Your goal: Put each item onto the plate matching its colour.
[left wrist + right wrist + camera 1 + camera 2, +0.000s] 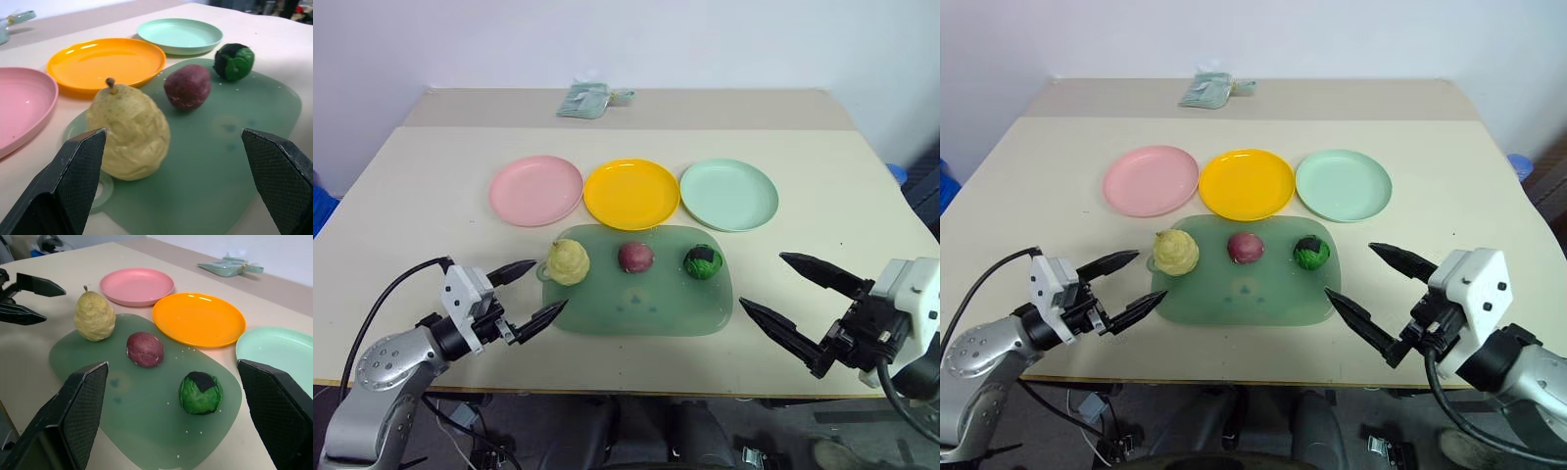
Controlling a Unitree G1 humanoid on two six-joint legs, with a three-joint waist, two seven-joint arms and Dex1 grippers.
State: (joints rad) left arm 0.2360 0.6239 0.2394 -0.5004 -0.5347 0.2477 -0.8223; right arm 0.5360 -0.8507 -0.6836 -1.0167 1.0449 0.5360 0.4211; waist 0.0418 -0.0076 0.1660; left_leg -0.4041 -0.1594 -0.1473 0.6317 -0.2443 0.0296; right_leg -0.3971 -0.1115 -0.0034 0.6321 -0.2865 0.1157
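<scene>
three toy foods sit in a row on the green tray (646,304) at the near middle of the table (411,196): the yellow pear (568,262) at left, the maroon ball (635,257) in the middle, the green ball (703,261) at right. beyond the tray lie the pink plate (535,190), yellow plate (631,193) and mint plate (728,194), all bare, so nothing has been sorted yet. the left gripper (530,294) hangs just left of the pear, fingers spread wide and holding nothing; the right gripper (781,291) waits near the tray's right edge, likewise spread and empty. the pear looks the likely first pick for the left arm. its lumpy, tapering body suggests closing the fingers around the widest part, low down, not near the stem, then lifting clear of the tray rim before carrying it far and slightly right to the yellow plate. a careless approach could nudge the pear into the maroon ball beside it.
</scene>
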